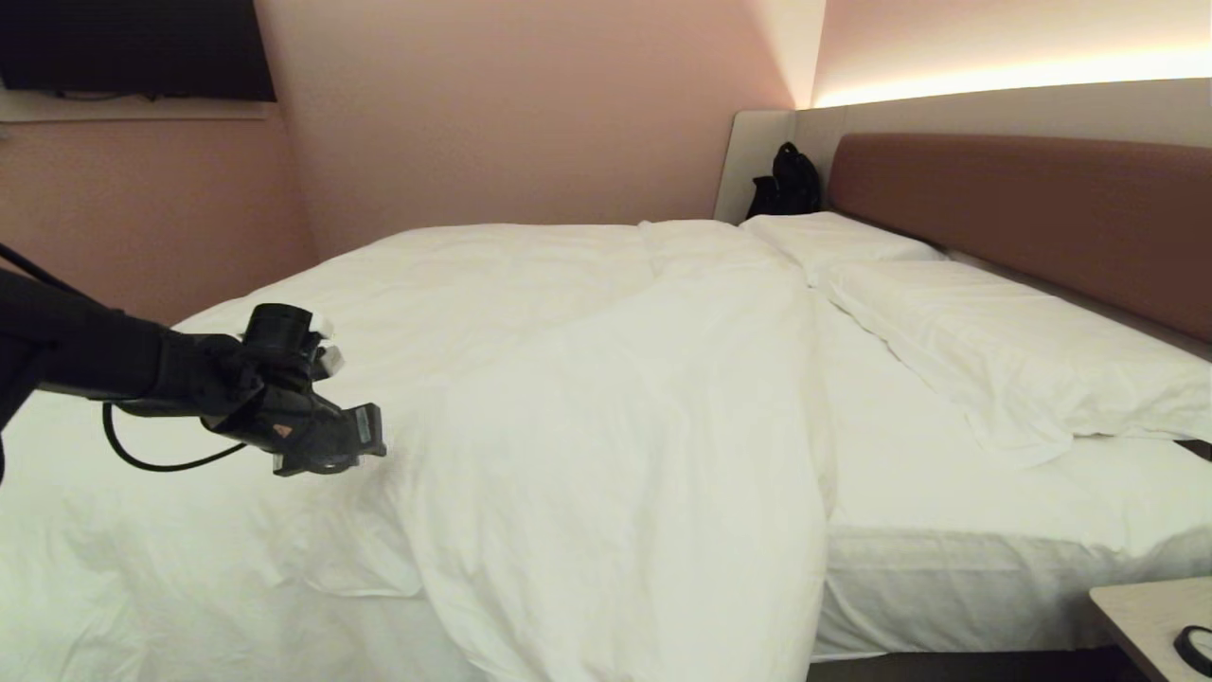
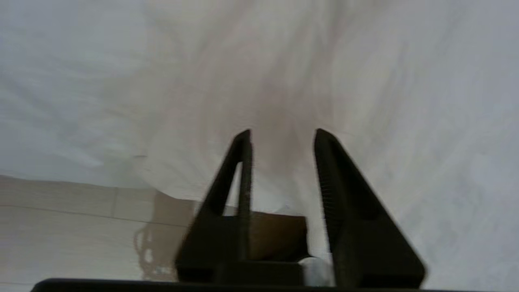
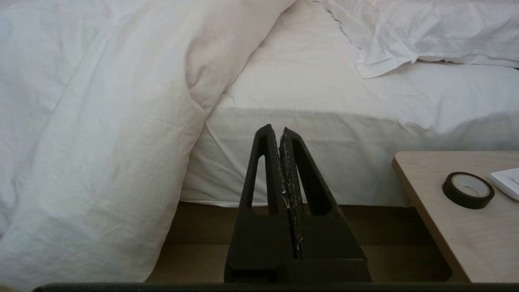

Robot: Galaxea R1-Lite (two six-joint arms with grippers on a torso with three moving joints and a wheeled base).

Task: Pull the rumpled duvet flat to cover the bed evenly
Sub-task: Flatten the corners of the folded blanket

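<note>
One bed (image 1: 994,530), one duvet (image 1: 587,398), two pillows, one bag (image 1: 786,180), one tabletop (image 1: 1150,616), one tape roll (image 3: 467,190), two hands are counted.

Duvet: white, thick, puffy, softly wrinkled. It is spread over the left and middle of the bed, from the far side to the near side, where it is draped over the near edge and hangs toward the floor. The right part of the bed, by the pillows, is left uncovered, and a strip of bare sheet (image 1: 909,455) is shown there. A long ridge is formed down the duvet's right edge.

Pillows: near pillow (image 1: 1023,350) and far pillow (image 1: 833,237), both white and flat, are laid in a row against the reddish-brown headboard (image 1: 1042,208) at the right.

Left hand (image 1: 365,440): black, held above the near left part of the duvet, its fingers (image 2: 344,194) spread apart with nothing between them; duvet cloth is seen just beyond the tips.

Right hand (image 3: 279,132): held low, near the bed's near side, its fingers pressed together on nothing.

Room: pinkish walls, a dark screen (image 1: 133,47) at the far left, a lit strip above the headboard. The black bag is set in the far corner beside the headboard. The pale wooden tabletop stands at the near right, with the dark tape roll on it.
</note>
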